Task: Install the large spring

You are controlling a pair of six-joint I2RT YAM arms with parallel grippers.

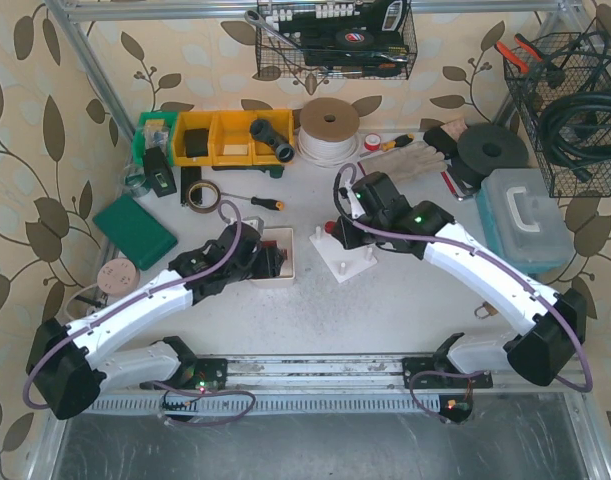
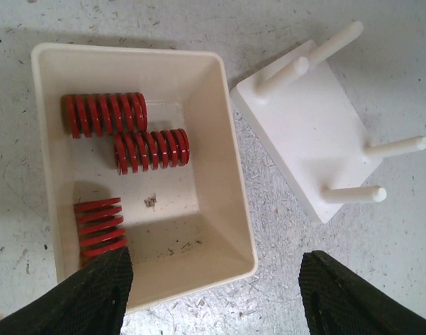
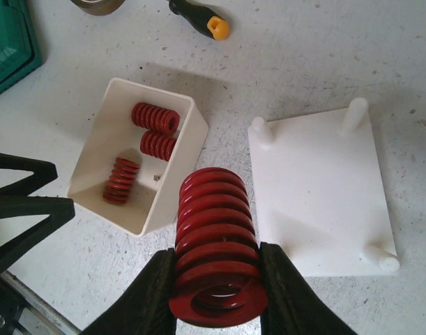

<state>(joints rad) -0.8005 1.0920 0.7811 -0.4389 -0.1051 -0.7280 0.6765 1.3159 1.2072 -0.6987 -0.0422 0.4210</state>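
Note:
My right gripper (image 3: 218,283) is shut on the large spring (image 3: 214,230), a thick red coil held upright between both fingers above the table. It hangs between the cream box (image 3: 179,178) and the white peg plate (image 3: 317,195). The plate lies flat, a short peg (image 3: 354,114) rising at each corner. Three smaller red springs (image 2: 151,150) lie inside the box (image 2: 233,174). Over the middle of the box my left gripper (image 2: 213,296) hovers open and holds nothing; one finger (image 2: 94,296) covers the end of the nearest spring (image 2: 100,225).
A screwdriver (image 3: 199,17) and a green case (image 3: 10,42) lie beyond the box. Yellow bins (image 1: 230,135), a tape roll (image 1: 202,193), a cord spool (image 1: 328,125) and a pale blue toolbox (image 1: 525,215) line the back and right of the table.

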